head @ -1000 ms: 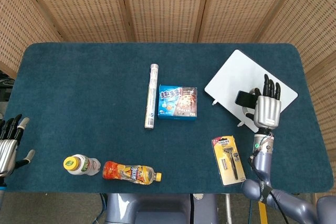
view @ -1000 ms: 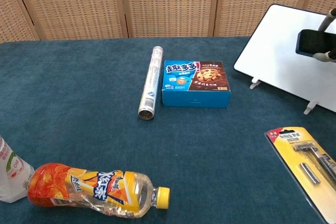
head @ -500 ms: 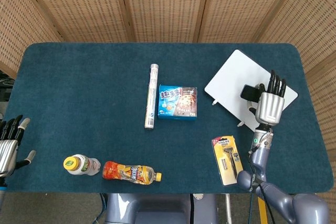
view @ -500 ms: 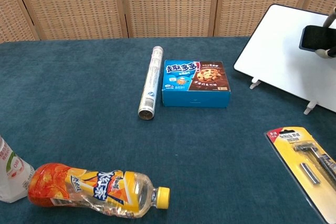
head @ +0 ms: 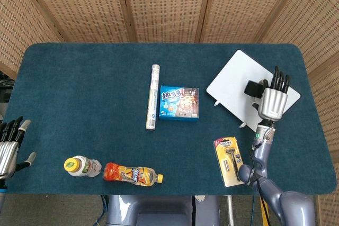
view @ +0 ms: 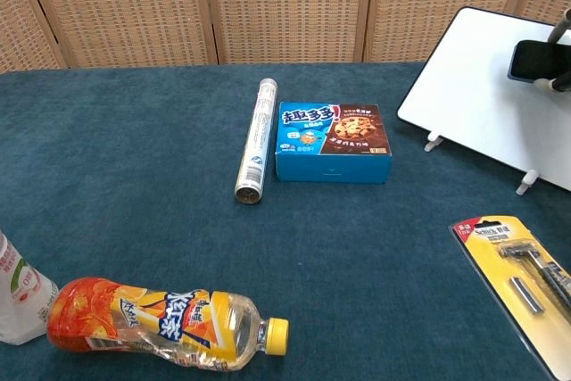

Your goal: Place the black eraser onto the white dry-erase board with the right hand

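flanking cookie box (head: 179,103); razor pack (head: 230,161)

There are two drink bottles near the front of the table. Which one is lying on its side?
The orange bottle with the yellow cap lies on its side, cap pointing right. The white bottle with the yellow-green cap beside it stands upright.

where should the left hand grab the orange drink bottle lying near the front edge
Best around the wide labelled middle of the orange drink bottle, coming from above. It lies on its side, yellow cap pointing right, so the round body offers opposing sides to close on; the neck is narrower. The white bottle stands close to its base, so avoid that end.
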`<action>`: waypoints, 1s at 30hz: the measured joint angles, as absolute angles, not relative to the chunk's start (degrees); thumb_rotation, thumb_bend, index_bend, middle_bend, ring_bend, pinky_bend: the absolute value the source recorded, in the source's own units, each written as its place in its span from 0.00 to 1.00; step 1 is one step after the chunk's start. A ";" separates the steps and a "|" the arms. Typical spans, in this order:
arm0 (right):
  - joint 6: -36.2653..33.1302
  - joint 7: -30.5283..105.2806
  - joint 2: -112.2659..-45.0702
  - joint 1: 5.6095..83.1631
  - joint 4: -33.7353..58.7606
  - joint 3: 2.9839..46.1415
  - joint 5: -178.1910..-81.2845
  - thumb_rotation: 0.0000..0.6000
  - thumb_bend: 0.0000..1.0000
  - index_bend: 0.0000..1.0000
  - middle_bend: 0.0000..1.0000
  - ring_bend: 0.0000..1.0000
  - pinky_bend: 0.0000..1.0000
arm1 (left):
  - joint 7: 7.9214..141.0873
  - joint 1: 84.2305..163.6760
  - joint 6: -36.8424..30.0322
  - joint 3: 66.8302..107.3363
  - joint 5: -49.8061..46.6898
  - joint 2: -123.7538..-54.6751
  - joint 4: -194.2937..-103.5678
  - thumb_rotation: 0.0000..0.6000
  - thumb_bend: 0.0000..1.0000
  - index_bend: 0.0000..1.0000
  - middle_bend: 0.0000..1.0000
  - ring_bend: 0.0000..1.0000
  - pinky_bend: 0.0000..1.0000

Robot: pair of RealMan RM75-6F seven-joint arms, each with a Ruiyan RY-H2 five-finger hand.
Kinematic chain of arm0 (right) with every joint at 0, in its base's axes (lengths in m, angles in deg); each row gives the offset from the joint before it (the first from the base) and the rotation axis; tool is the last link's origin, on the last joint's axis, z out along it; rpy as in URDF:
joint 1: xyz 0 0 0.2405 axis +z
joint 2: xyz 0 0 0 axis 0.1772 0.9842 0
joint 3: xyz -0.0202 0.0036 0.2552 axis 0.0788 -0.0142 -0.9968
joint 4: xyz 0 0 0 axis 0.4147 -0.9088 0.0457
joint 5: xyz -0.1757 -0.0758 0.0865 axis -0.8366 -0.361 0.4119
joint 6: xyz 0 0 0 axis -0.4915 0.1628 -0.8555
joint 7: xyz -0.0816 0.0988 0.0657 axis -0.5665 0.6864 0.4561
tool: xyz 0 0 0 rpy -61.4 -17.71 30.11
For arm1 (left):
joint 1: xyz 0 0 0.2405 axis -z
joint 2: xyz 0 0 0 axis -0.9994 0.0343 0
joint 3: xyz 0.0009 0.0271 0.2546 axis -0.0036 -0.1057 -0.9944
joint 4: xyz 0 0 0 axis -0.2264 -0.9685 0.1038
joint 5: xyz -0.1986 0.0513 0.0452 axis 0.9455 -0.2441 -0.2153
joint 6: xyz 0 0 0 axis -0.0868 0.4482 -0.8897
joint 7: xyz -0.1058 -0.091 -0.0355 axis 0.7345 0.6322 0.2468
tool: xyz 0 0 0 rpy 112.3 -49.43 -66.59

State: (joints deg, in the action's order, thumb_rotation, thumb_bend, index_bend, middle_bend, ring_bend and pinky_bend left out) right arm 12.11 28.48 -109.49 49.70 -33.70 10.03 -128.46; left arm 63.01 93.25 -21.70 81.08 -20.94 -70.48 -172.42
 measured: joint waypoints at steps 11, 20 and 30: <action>8.17 29.97 -110.99 51.18 -39.11 8.25 -127.22 1.00 0.23 0.52 0.00 0.00 0.00 | 62.56 93.18 -21.77 80.99 -20.91 -70.57 -172.64 1.00 0.30 0.00 0.00 0.00 0.00; 6.55 31.77 -112.05 51.47 -41.23 7.74 -127.20 1.00 0.23 0.38 0.00 0.00 0.00 | 62.16 93.09 -21.64 80.99 -20.43 -70.46 -173.01 1.00 0.30 0.00 0.00 0.00 0.00; 6.95 32.58 -111.64 51.25 -40.07 6.91 -127.11 1.00 0.21 0.16 0.00 0.00 0.00 | 61.90 93.05 -21.67 81.02 -20.31 -70.39 -173.22 1.00 0.30 0.00 0.00 0.00 0.00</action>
State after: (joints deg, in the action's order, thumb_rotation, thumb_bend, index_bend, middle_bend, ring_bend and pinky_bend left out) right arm 6.95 32.58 -111.64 51.25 -40.07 6.91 -127.11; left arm 61.90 93.05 -21.67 81.02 -20.31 -70.39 -173.22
